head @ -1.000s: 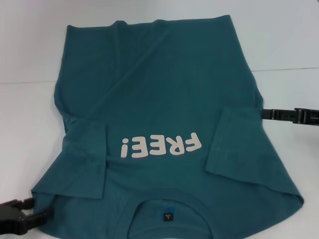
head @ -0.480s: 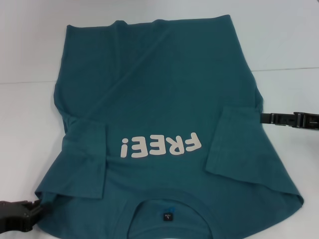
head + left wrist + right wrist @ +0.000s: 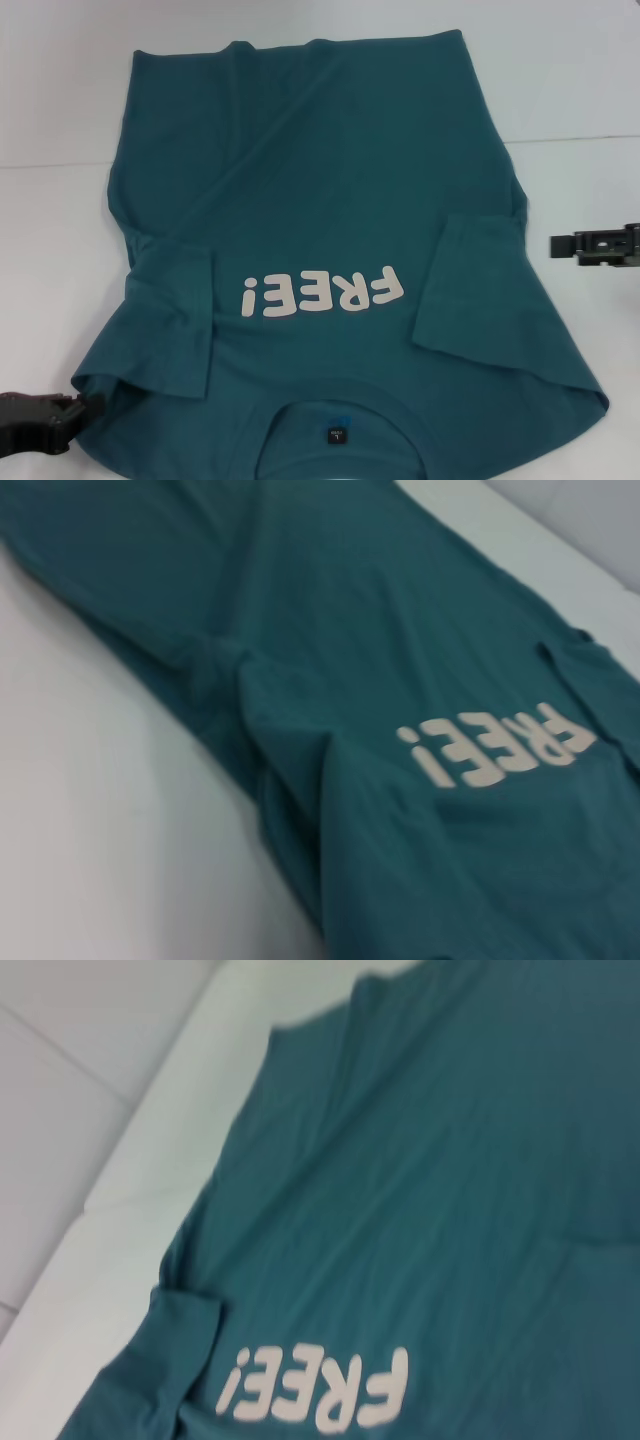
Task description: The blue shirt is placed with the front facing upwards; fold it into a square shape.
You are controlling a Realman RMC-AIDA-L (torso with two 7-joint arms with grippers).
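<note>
Item: blue shirt (image 3: 320,200), spread front-up on a white surface (image 3: 570,90), collar nearest the robot, hem farthest. Both short sleeves lie folded inward over the body. White "FREE!" lettering (image 3: 322,291) sits between the sleeves, upside down to the head camera.

Head view only: a small dark neck label (image 3: 337,435) inside the collar at the near edge, and both grippers. Neither wrist view shows its own fingers.

Left gripper (image 3: 85,405): low at the near left corner, at the shirt's shoulder edge, tip touching or just beside the cloth. Its fingers are closed.

Right gripper (image 3: 560,245): out to the right, over bare surface, apart from the shirt's side edge. Finger state cannot be told.

Left wrist view: the shirt (image 3: 400,680) seen slantwise, left sleeve fold bunched, lettering (image 3: 495,745) beyond it.

Right wrist view: the shirt (image 3: 450,1160) with lettering (image 3: 320,1392), far hem, surface beyond.
</note>
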